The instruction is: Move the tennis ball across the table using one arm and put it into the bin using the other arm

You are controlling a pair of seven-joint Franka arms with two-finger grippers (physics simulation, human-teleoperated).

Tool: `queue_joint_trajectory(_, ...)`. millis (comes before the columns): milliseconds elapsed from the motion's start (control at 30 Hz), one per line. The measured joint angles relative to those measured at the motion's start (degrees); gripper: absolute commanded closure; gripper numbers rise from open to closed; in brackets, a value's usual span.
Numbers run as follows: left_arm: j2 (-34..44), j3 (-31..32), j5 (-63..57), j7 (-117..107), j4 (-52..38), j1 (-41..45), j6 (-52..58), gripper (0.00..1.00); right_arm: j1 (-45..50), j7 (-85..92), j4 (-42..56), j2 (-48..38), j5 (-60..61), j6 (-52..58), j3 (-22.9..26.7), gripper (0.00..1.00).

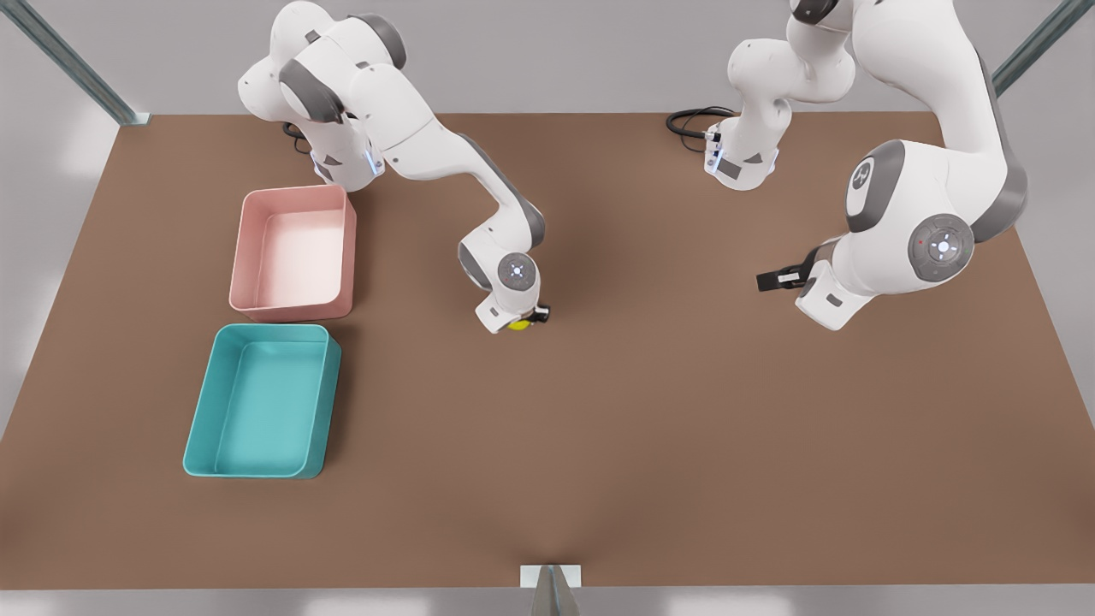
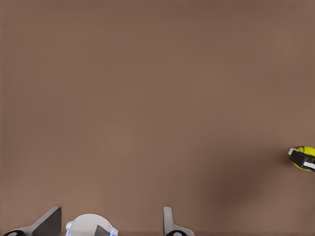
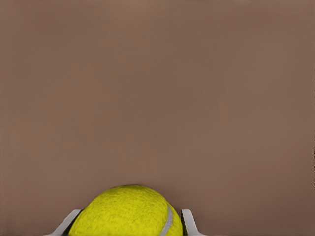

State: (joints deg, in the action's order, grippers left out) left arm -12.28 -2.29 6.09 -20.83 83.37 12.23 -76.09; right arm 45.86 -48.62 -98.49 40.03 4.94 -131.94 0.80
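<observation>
Right gripper (image 1: 523, 322) is down at the middle of the surface (image 1: 650, 428), on the arm at the front view's left; its fingers (image 3: 189, 222) are clamped on the tennis ball (image 1: 518, 324), one finger on each side of it, spread just as wide as the ball itself; in the right wrist view the ball (image 3: 129, 211) sits snug between the two pale fingers, brown surface (image 3: 157, 88) beyond it; whether the ball rests on the surface or hangs just above it, I can't tell. A ball has no long axis to speak of; its pale curved seam shows on the side near one finger in the right wrist view.

Over to the left gripper (image 1: 774, 278), on the arm at the front view's right; it hangs above the surface, well apart from the ball, its dark fingers pointing sideways toward the front view's left; in the left wrist view its fingers (image 2: 170, 222) stand wide apart with nothing between them; that arm waits. That same view catches the ball (image 2: 305, 156) far off, with the right gripper's dark fingertip (image 2: 299, 158) across it.

The teal bin (image 1: 198, 428) lies at the front view's left, near the front edge; the pink bin (image 1: 351, 248) sits just behind it; the ball is well apart from both.
</observation>
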Motion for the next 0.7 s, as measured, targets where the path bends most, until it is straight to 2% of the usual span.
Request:
queue_joint_trajectory(167,-0.08,0.00,0.00,-0.22,0.05,-0.01,-0.04,0.00,-1.72,0.29,0.93,-1.54,0.11,0.48,-0.02,0.30)
queue_joint_trajectory(267,-0.28,0.00,0.00,-0.32,0.06,-0.01,-0.07,0.00,-6.21,2.69,4.02,-3.26,0.09,2.53,0.42,0.30)
queue_joint_trajectory(333,-0.34,0.00,0.00,-0.38,0.05,-0.01,-0.09,0.00,-7.73,5.78,6.52,-4.17,-0.11,5.07,4.40,0.30)
queue_joint_trajectory(533,-0.34,0.00,0.00,-0.53,-0.08,-0.01,-0.11,0.00,-9.39,20.17,9.34,-5.24,-0.30,12.47,22.39,0.30)
queue_joint_trajectory(633,-0.44,0.00,0.00,-0.59,-0.04,-0.01,-0.15,0.00,-12.73,28.15,9.34,-5.22,-0.32,14.58,27.59,0.30)
queue_joint_trajectory(700,-0.57,0.00,0.00,-0.62,-0.03,-0.01,-0.17,0.00,-15.94,33.27,9.88,-4.40,-0.29,15.54,28.79,0.29)
